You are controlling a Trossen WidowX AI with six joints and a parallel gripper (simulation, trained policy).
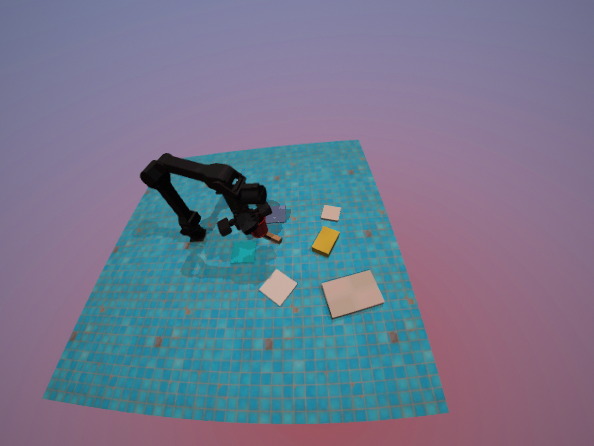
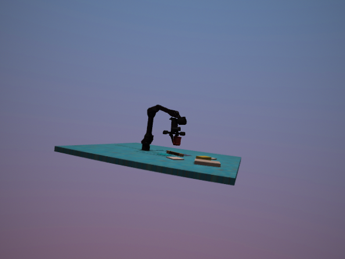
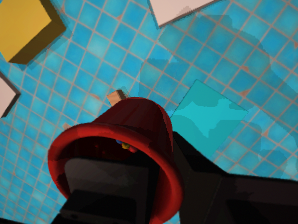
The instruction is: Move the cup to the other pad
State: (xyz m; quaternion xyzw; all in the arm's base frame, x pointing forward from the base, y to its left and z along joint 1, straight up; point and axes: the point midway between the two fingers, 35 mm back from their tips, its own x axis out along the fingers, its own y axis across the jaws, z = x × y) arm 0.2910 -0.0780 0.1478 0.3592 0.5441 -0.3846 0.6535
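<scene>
Wrist view: red cup (image 1: 259, 229) (image 2: 176, 141) (image 3: 145, 117) nearest the lens; fingers (image 2: 172, 137) clamped on its wall, one inside the rim. A few colored marbles (image 3: 127, 146) visible within; count unclear. Exterior view: cup hangs above the tiled bench (image 1: 200, 350) (image 2: 116, 159) (image 3: 95, 50), roughly upright, touching neither pad. Below it, a wooden bar (image 1: 273, 238) (image 2: 175, 153) (image 3: 117, 96), partly hidden from above, lies between the teal pad (image 1: 243, 252) (image 2: 163, 154) (image 3: 207, 117) and the lavender pad (image 1: 278, 214). Farther from the arm base: yellow block (image 1: 326, 241) (image 2: 203, 157) (image 3: 27, 30), with a small pale tile (image 1: 331, 213) (image 2: 214, 158) near it and a large pale slab (image 1: 353, 294) (image 2: 207, 162) lying flat.
</scene>
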